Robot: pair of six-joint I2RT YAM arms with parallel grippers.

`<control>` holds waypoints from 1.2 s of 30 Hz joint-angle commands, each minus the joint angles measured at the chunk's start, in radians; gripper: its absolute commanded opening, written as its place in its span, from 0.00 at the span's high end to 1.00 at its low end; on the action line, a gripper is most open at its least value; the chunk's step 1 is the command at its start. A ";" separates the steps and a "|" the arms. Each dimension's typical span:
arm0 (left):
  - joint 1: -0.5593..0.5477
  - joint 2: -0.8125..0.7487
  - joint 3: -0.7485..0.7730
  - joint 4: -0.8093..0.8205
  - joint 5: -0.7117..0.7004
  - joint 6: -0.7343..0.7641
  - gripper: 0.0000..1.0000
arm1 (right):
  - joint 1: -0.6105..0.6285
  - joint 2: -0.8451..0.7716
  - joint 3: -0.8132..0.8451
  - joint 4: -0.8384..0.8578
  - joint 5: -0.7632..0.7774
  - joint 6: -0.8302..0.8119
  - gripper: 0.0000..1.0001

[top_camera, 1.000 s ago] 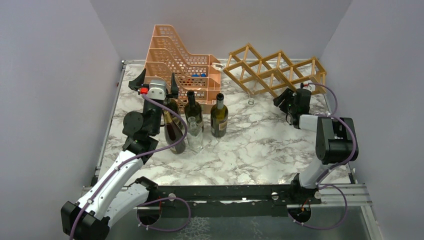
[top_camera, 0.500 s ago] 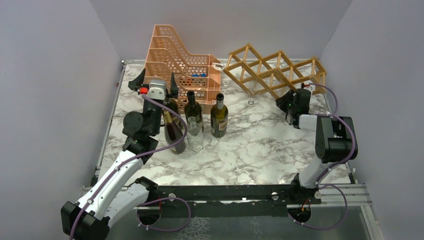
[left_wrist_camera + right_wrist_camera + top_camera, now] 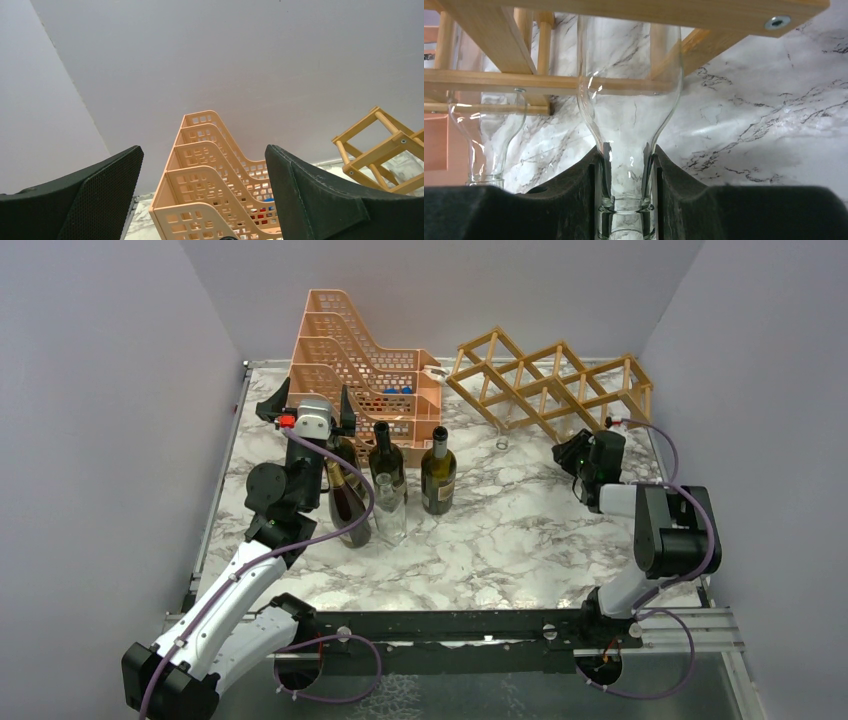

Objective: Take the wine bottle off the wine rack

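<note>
The light wooden lattice wine rack [image 3: 545, 380] stands at the back right; its slats [image 3: 499, 80] cross the top of the right wrist view. A clear glass wine bottle [image 3: 629, 100] lies in a lower cell with its neck pointing out. My right gripper [image 3: 628, 200] is shut on that neck and sits just in front of the rack [image 3: 572, 450]. My left gripper [image 3: 204, 150] is open and empty, pointing up and back above the standing bottles [image 3: 310, 408].
A second clear bottle [image 3: 486, 135] lies in the rack to the left, its mouth at the rack's front [image 3: 502, 443]. An orange perforated organizer [image 3: 365, 370] stands at the back. Four dark bottles [image 3: 438, 472] and a clear one [image 3: 389, 508] stand in front of it.
My right gripper has drawn back a little from the rack toward the near side, still holding the bottle neck. The left arm has not moved.
</note>
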 commanded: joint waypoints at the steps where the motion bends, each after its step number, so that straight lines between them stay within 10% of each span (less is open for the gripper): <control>1: -0.006 -0.008 -0.019 0.029 -0.015 -0.003 0.01 | -0.004 -0.062 -0.038 0.085 -0.029 0.007 0.82; 23: -0.020 -0.003 -0.019 0.029 -0.005 -0.019 0.01 | -0.004 -0.412 -0.204 -0.157 -0.082 0.044 0.91; 36: -0.030 0.005 -0.017 0.028 0.000 -0.023 0.01 | -0.004 -0.665 -0.121 -0.603 0.054 0.053 0.96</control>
